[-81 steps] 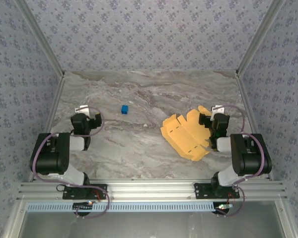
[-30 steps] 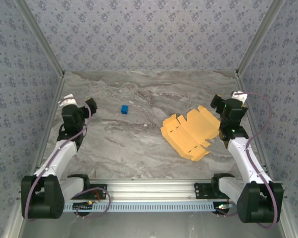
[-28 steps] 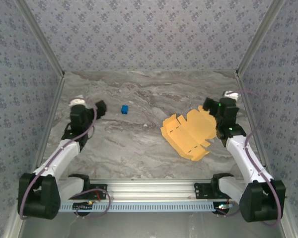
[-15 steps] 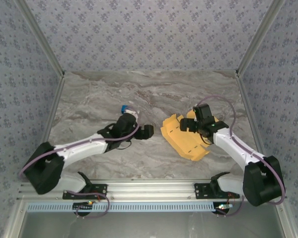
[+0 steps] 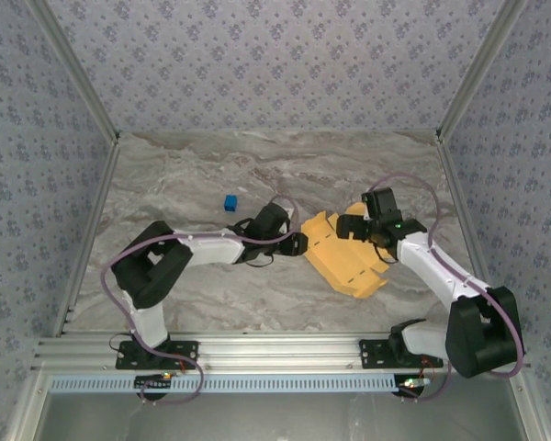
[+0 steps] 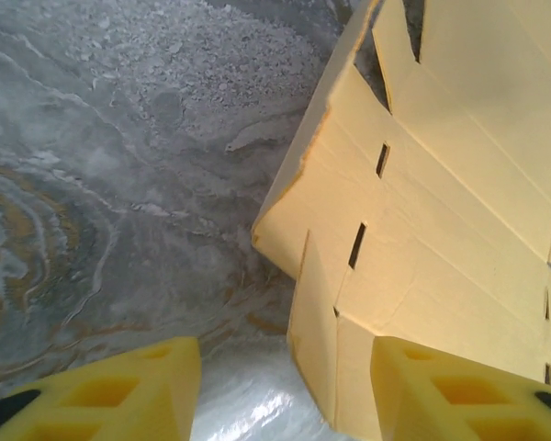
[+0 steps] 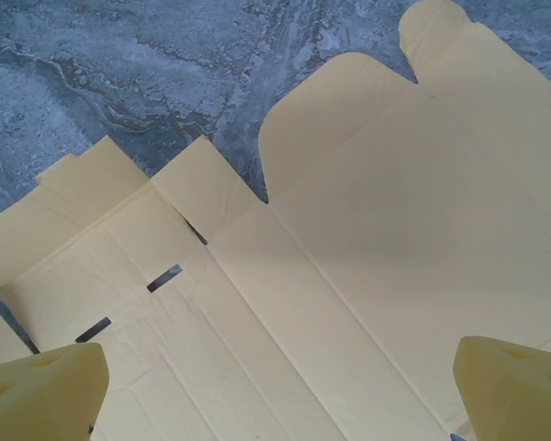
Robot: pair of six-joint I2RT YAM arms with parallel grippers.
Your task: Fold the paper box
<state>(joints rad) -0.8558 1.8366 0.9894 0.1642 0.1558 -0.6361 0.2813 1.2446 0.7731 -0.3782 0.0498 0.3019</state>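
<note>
Right of the cube, your left hand is part open, the flat box's left edge loose between its jaws, mid-right on the surface; your right hand hangs wide open and empty above it.

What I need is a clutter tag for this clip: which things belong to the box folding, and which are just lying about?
Belongs to the job:
- paper box, a flat yellow-orange sheet
- left gripper, at the sheet's edge
- right gripper, over the sheet

Just lying about:
- blue cube, apart from the sheet on the marble table
</note>
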